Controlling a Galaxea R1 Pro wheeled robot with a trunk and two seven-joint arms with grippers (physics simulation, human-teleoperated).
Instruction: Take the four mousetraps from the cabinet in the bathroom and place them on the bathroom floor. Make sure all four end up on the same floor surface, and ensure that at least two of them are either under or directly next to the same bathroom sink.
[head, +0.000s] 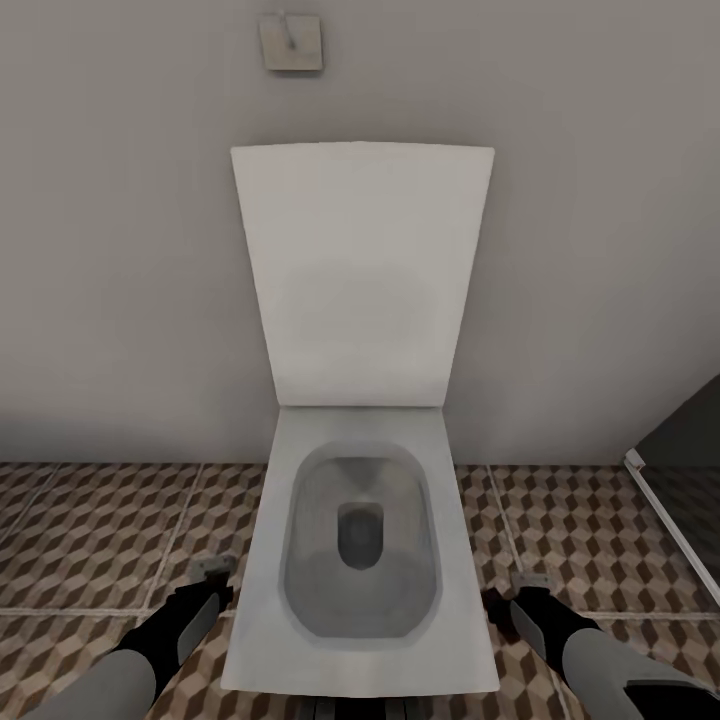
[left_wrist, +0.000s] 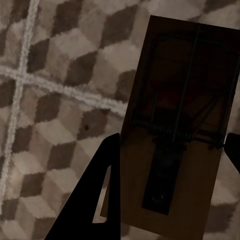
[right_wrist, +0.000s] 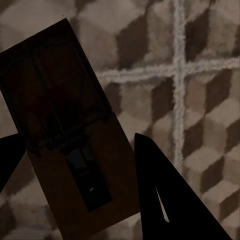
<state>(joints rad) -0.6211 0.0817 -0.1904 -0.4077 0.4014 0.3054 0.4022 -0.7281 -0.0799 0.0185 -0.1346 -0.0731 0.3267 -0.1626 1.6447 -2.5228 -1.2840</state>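
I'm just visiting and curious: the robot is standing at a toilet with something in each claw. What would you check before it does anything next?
1. Left gripper holds a mousetrap: ok, it sits between the fingers.
2. Right gripper holds a second mousetrap: ok.
3. Patterned floor lies below both arms: ok.
4. Sink nearby for placing the traps: not ok; the robot faces the toilet, no sink in sight.
5. Grips firm enough for travel: cannot tell.
6. Where the other two traps are: cannot tell.
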